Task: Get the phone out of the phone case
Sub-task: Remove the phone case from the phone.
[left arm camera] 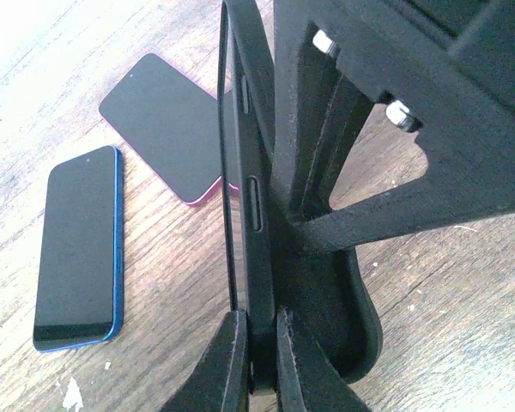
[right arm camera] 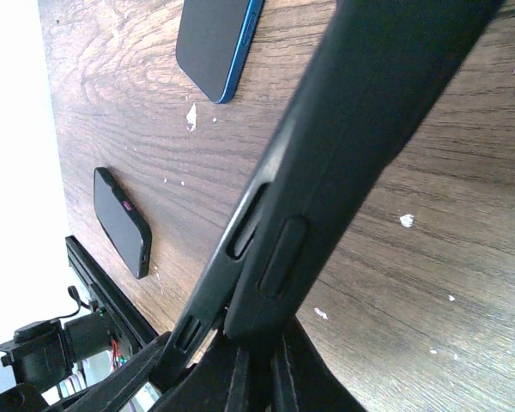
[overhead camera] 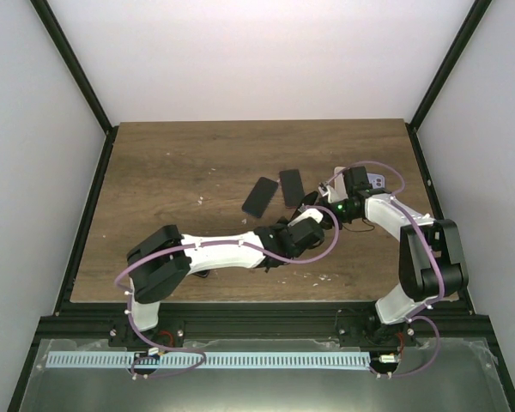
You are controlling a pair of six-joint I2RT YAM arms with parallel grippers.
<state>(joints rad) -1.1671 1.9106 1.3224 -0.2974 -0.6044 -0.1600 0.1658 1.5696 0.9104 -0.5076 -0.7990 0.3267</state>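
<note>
A black phone in its black case (left arm camera: pixel 251 172) is held on edge above the table between both grippers. My left gripper (left arm camera: pixel 262 343) is shut on its lower edge, on the side with the button slots. My right gripper (right arm camera: pixel 259 369) is shut on the matte black case wall (right arm camera: pixel 369 129) with the raised button cover. In the right wrist view a second black layer with slots (right arm camera: pixel 240 232) splays away from that wall. I cannot tell which layer is the phone. In the top view both grippers meet mid-table, left (overhead camera: pixel 307 225) and right (overhead camera: pixel 326 210).
A blue-edged phone (overhead camera: pixel 259 196) (left arm camera: pixel 77 249) (right arm camera: pixel 219 43) and a pink-edged phone (overhead camera: pixel 291 187) (left arm camera: pixel 167 124) lie face up just beyond the grippers. Another black case with a pink mark (right arm camera: pixel 120 223) lies near the front rail. A small pale object (overhead camera: pixel 376 180) sits by the right arm.
</note>
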